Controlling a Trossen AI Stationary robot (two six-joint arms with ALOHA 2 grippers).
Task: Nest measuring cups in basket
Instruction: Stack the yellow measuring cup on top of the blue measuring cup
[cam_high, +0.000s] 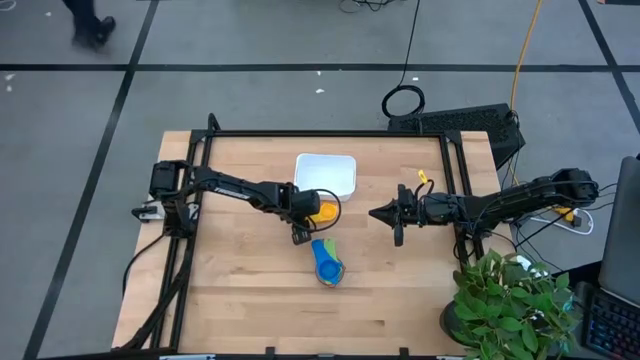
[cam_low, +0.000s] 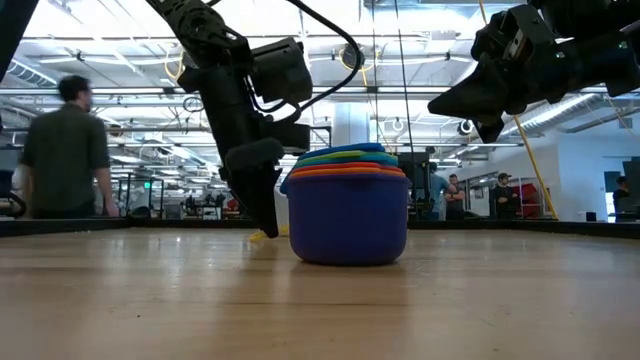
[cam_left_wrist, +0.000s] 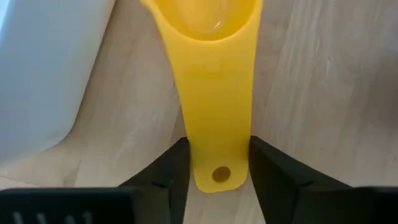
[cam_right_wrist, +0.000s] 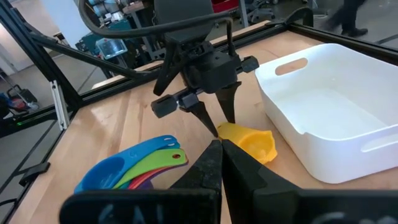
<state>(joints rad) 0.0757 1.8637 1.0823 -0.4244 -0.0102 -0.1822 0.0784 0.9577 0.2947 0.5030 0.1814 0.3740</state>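
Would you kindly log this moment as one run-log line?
left gripper: straddling yellow plastic measuring cup handle on table | right gripper: shut, waiting | nested cup stack: on table | white rectangular basket: empty

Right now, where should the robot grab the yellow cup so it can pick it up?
By its flat handle. The yellow measuring cup lies on the table beside the white basket, handle pointing toward the left gripper, whose fingers already straddle the handle's end. Coming from above and pinching its narrow edges looks easiest; the round bowl seems too wide.
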